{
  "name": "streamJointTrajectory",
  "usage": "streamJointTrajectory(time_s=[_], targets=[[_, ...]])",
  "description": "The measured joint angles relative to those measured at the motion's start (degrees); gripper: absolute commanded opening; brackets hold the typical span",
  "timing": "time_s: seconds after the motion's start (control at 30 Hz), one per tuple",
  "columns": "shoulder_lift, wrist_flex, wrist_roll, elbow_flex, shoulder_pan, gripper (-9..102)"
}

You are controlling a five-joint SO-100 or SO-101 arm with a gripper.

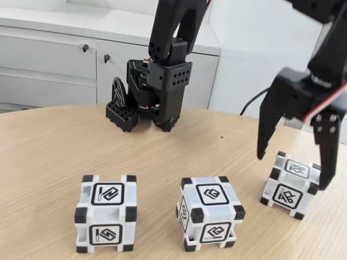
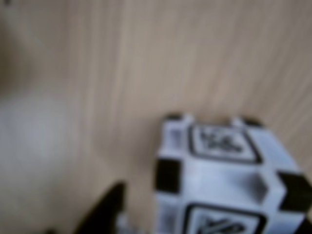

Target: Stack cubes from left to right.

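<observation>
Three cubes sit in a row on the light wooden counter (image 1: 49,146) in the fixed view, each apart from its neighbours, none stacked. The left cube (image 1: 106,212) stands square to the camera near the front edge. The middle cube (image 1: 210,212) sits beside it, turned slightly so that one corner faces forward. The right cube (image 1: 290,184) lies a little farther back, near the right side of the picture.

The gripper (image 1: 293,168) hangs over the right cube with its jaws lowered on either side of it. One black finger (image 1: 267,129) points down just to the left of the cube; the other descends along the cube's right side. Whether either finger touches the cube cannot be determined from this angle.

In the wrist view, which is blurred, the same cube (image 2: 229,178) occupies the lower right, with its black corner blocks and framed glyphs discernible but not legible. A dark fingertip (image 2: 105,209) enters from the bottom edge, to the left of the cube.

Behind the row, the black arm base (image 1: 146,97) stands on the counter, in front of a white cabinet (image 1: 49,59) with keyed drawers.
</observation>
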State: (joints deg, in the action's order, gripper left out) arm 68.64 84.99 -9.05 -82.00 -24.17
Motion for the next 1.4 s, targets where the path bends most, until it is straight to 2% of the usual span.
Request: streamJointTrajectory(time_s=[0.47,0.8,1.17,1.27,1.4], targets=[[-3.43,-0.09,0.44,0.09,0.0,15],[-2.81,0.35,4.75,0.09,0.0,14],[24.7,0.88,6.33,-0.09,0.7,15],[29.88,1.76,5.45,-0.09,4.66,15],[32.17,1.67,1.23,-0.09,14.77,16]])
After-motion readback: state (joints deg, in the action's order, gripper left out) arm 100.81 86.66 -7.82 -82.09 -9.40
